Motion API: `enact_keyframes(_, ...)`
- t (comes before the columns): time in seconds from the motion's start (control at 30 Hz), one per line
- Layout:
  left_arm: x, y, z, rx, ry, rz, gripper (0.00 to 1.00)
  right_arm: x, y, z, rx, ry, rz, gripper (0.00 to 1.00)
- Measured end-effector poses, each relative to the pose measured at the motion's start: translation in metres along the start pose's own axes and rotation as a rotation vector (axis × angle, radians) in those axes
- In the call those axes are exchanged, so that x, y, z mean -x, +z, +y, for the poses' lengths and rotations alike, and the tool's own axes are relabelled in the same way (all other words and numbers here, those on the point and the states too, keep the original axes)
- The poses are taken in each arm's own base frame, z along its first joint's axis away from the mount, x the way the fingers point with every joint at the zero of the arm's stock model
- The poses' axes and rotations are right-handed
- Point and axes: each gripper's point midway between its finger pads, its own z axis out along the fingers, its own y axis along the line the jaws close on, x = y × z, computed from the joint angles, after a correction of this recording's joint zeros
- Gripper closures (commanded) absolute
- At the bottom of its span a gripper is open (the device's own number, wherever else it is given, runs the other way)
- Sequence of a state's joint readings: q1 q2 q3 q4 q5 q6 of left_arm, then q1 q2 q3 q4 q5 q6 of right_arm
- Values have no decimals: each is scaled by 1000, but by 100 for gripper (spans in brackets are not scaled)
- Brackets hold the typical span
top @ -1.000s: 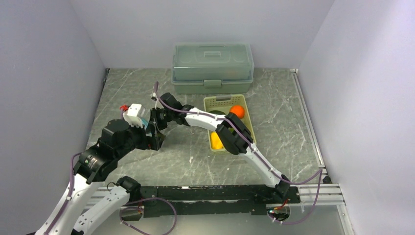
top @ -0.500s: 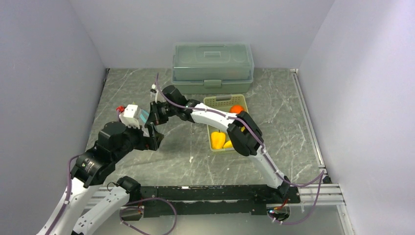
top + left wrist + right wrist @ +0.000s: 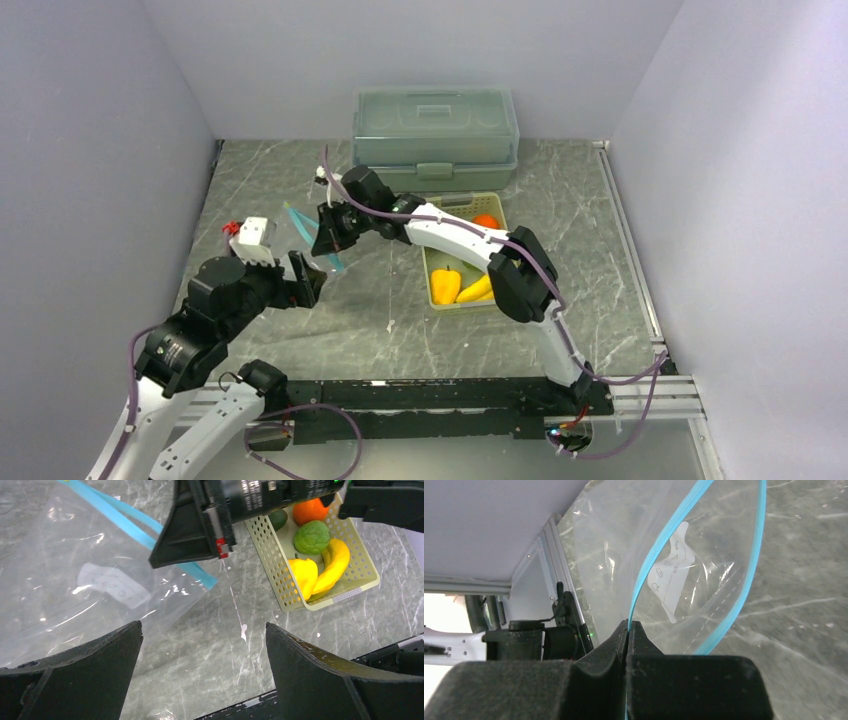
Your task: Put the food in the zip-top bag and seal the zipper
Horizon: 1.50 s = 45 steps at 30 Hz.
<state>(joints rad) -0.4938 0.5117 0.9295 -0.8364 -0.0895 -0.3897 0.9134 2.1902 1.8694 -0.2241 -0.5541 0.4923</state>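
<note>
- Right gripper (image 3: 628, 625) I read as clenched on the zipper (image 3: 659, 545); zip-top bag (image 3: 75, 580) hangs from it
- left gripper (image 3: 200, 630) spread wide, holding nothing, near the bag; food (image 3: 311, 537) lies in the basket (image 3: 270, 555) on the table (image 3: 215, 665)

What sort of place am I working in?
Probably a robot test cell, not a kitchen: plain pale walls box in a marble-patterned tabletop, the arms sit on a rail, and the basket holds toy produce.
</note>
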Motion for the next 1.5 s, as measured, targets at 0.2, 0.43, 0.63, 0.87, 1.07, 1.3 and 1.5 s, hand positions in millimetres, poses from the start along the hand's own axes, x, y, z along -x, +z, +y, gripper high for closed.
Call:
enact_keyframes(0.2, 5, -6, 7, 27, -14, -39, 1, 9, -29, 2, -58, -90, -17, 100)
enact_keyframes(0.43, 10, -11, 14, 62, -42, -74, 1, 28, -63, 10, -100, -218, -65, 100)
enact_keyframes(0.63, 11, -11, 17, 76, -47, -81, 1, 29, -88, 1, -193, -343, -84, 100)
enact_keyframes(0.87, 11, -11, 19, 91, -51, -84, 1, 46, -124, 8, -274, -537, -134, 100)
enact_keyframes(1.07, 8, -5, 26, 136, -48, -51, 1, 54, -138, 5, -331, -649, -135, 100)
enact_keyframes(1.3, 42, -9, 24, 196, -38, -51, 2, 43, -144, -4, -343, -779, -81, 100)
enact_keyframes(1.5, 71, 1, 18, 215, -5, -38, 2, 15, -155, -6, -327, -935, -38, 100)
